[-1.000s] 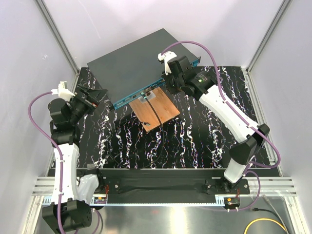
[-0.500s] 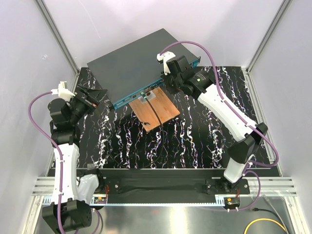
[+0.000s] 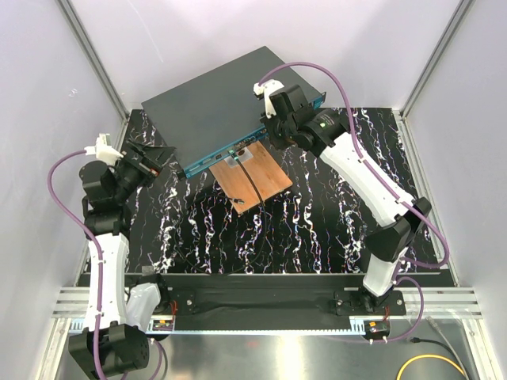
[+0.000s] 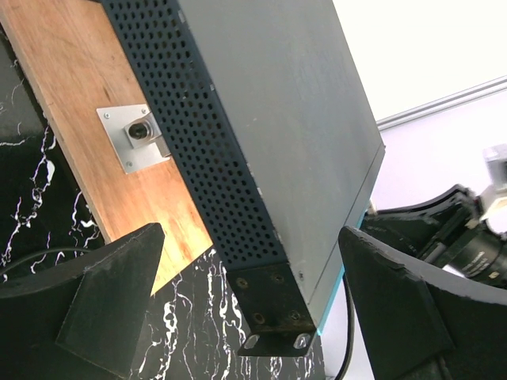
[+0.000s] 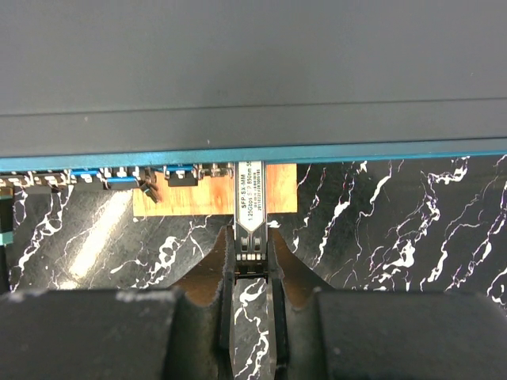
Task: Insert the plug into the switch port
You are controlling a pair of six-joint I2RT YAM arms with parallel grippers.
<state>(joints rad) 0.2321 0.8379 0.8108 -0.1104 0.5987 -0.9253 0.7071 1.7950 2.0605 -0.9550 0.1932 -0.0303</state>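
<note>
The switch (image 3: 214,103) is a flat dark grey box lying at an angle at the back, with its teal front face (image 5: 356,150) toward my right gripper. My right gripper (image 3: 271,136) is shut on the plug (image 5: 249,202), a small silver labelled module. In the right wrist view the gripper (image 5: 251,253) holds the plug by its rear end. The plug's front end meets the row of ports on the teal face; how deep it sits is hidden. My left gripper (image 3: 161,155) is open, with its fingers either side of the switch's left end corner (image 4: 273,309), not touching.
A copper-brown board (image 3: 255,178) lies partly under the switch's front edge, with a small metal bracket (image 4: 135,136) and a thin black cable (image 3: 255,188) on it. Grey walls enclose the black marbled table (image 3: 317,229) on three sides.
My right gripper has moved slightly left toward the switch's front face with the plug. The left arm has barely moved.
</note>
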